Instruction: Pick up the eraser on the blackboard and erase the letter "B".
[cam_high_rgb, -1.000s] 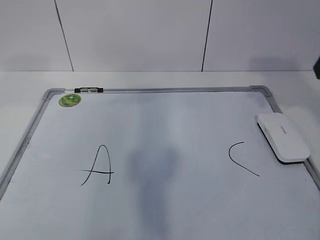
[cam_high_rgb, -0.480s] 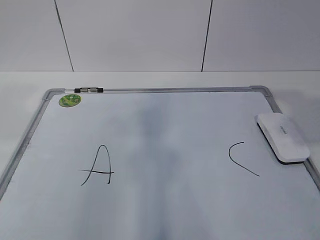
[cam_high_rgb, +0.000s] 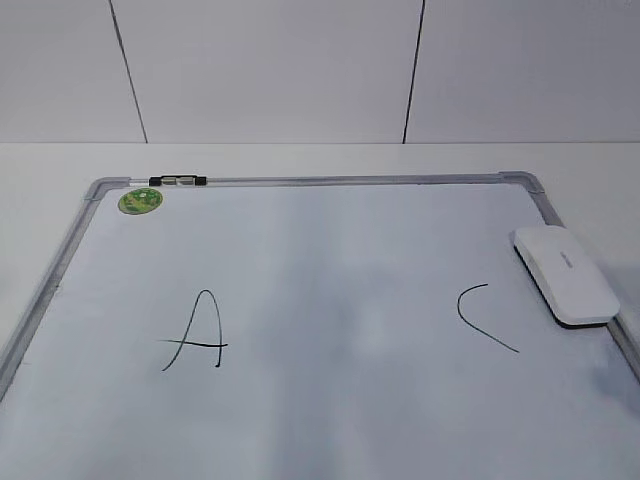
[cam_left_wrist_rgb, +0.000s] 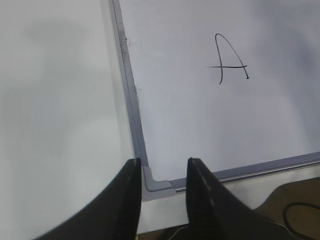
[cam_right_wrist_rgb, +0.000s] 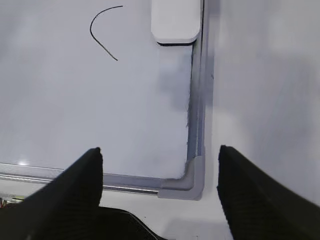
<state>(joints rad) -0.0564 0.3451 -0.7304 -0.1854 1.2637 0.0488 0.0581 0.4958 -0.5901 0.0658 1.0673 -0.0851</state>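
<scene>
The blackboard is a white dry-erase board with a grey frame (cam_high_rgb: 330, 181). The white eraser (cam_high_rgb: 566, 273) lies on its right edge, beside the letter "C" (cam_high_rgb: 482, 316). The letter "A" (cam_high_rgb: 198, 332) is on the left. No letter "B" shows; the board between "A" and "C" is blank. Neither gripper is in the exterior view. My left gripper (cam_left_wrist_rgb: 163, 161) is open and empty above the board's near left corner, with "A" (cam_left_wrist_rgb: 229, 59) ahead. My right gripper (cam_right_wrist_rgb: 160, 150) is open wide and empty above the near right corner. The eraser (cam_right_wrist_rgb: 176, 20) and "C" (cam_right_wrist_rgb: 102, 31) lie ahead of it.
A round green sticker (cam_high_rgb: 140, 201) sits at the board's far left corner. A small black-and-silver marker (cam_high_rgb: 178, 180) lies on the far frame. White table surrounds the board, with a white panelled wall behind.
The dark shadow over the middle of the board has grown fainter, and a faint shadow now lies at the lower right. A dark object at the right edge one second ago is gone. The eraser has not moved.
</scene>
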